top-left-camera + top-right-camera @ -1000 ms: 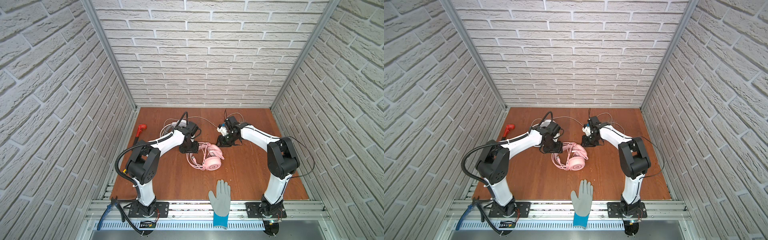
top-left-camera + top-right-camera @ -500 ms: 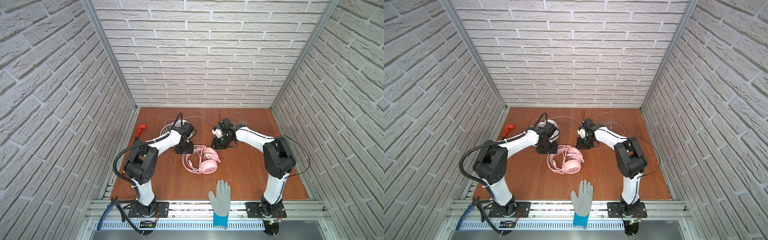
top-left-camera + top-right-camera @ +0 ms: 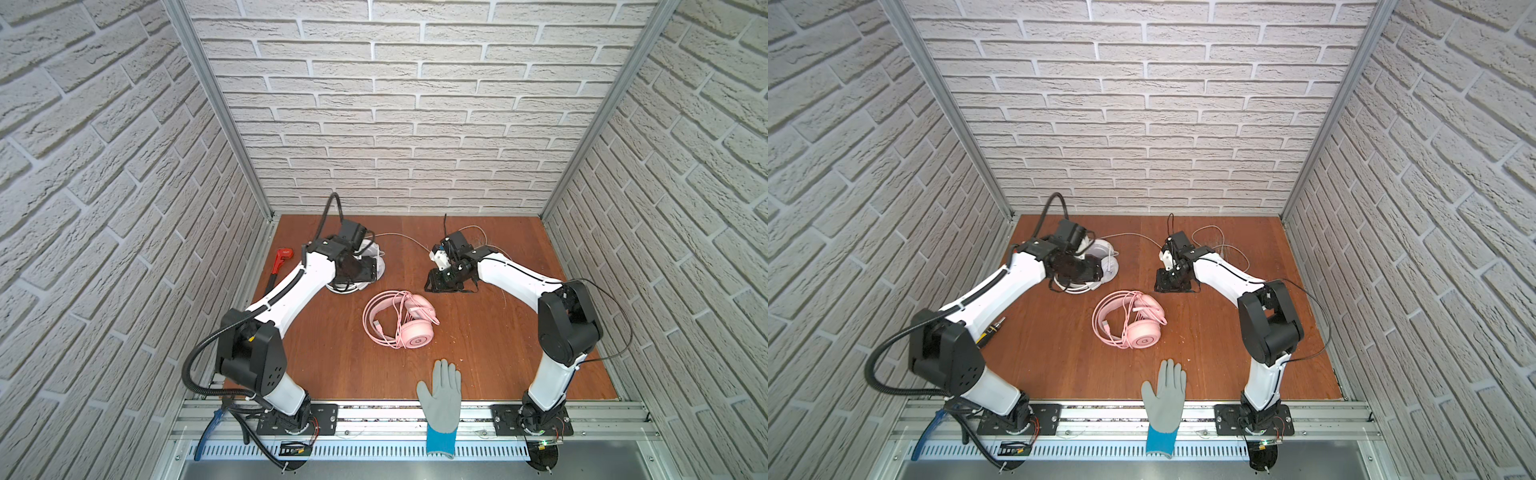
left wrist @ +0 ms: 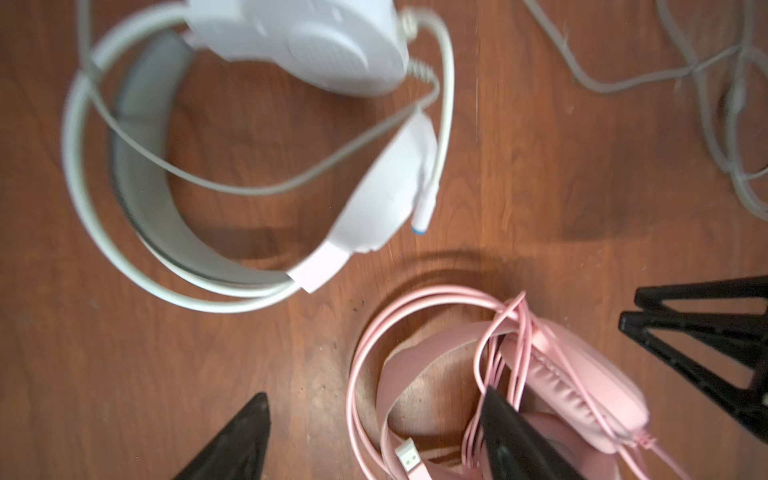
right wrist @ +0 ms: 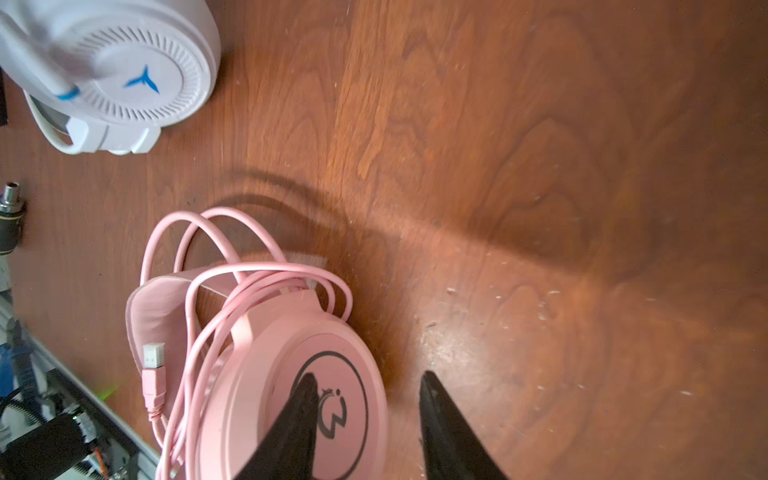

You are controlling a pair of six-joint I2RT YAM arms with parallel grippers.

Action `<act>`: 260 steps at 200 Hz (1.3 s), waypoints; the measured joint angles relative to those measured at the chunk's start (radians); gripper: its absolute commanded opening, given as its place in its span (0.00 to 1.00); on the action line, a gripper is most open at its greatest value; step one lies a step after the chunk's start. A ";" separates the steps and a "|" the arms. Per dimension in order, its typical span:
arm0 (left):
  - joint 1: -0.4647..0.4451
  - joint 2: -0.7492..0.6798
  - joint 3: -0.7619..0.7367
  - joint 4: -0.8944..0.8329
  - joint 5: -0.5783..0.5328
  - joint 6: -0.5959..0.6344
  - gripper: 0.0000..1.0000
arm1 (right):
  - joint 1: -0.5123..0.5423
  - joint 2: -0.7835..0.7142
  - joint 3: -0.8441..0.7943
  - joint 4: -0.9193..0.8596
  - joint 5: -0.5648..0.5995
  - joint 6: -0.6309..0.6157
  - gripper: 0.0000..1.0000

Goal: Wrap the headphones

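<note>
Left claw (image 4: pixel 374 392) hangs with its two fingers (image 4: pixel 241 440) spread wide and empty, its arm stretched from the near edge to the back left of the table (image 3: pixel 498 353) and bent down over the white headphones (image 3: pixel 378 259). Right claw (image 5: pixel 369 374), also parted and holding nothing, points down just beside the pink headphones (image 3: pixel 401 318). These lie mid-table on their side, headband (image 3: pixel 368 316) arching toward the left arm, earcups (image 3: pixel 417 338) toward the right, cable (image 3: pixel 399 307) looped around them.
</note>
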 measured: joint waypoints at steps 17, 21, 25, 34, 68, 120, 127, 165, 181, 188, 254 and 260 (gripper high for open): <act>0.109 -0.021 0.016 -0.003 0.016 0.016 0.94 | -0.012 -0.056 0.000 0.002 0.055 -0.016 0.69; 0.135 -0.021 0.018 -0.002 0.020 0.019 0.95 | -0.014 -0.071 -0.003 0.006 0.066 -0.023 0.97; 0.156 -0.016 0.019 -0.003 0.023 0.024 0.95 | -0.017 -0.087 -0.007 0.011 0.080 -0.026 1.00; 0.207 0.002 0.021 -0.006 0.029 0.032 0.96 | -0.021 -0.123 -0.018 0.019 0.103 -0.034 1.00; 0.314 0.159 0.045 -0.014 0.048 0.061 0.98 | -0.031 -0.241 -0.059 0.041 0.175 -0.071 1.00; 0.320 0.267 0.066 -0.031 0.021 0.077 0.95 | -0.031 -0.305 -0.116 0.055 0.223 -0.095 1.00; 0.320 0.265 0.064 -0.027 0.021 0.077 0.94 | -0.031 -0.305 -0.121 0.055 0.224 -0.096 1.00; 0.329 0.282 0.020 0.011 0.031 0.075 0.86 | -0.031 -0.303 -0.125 0.055 0.223 -0.102 1.00; 0.338 0.311 0.008 0.038 0.043 0.073 0.85 | -0.031 -0.303 -0.125 0.056 0.223 -0.103 1.00; 0.342 0.327 0.006 0.050 0.048 0.072 0.85 | -0.031 -0.303 -0.125 0.056 0.224 -0.104 1.00; 0.354 0.439 0.019 0.126 0.067 0.065 0.76 | -0.032 -0.303 -0.126 0.056 0.224 -0.104 1.00; 0.354 0.447 0.022 0.128 0.065 0.066 0.74 | -0.032 -0.303 -0.126 0.056 0.224 -0.104 1.00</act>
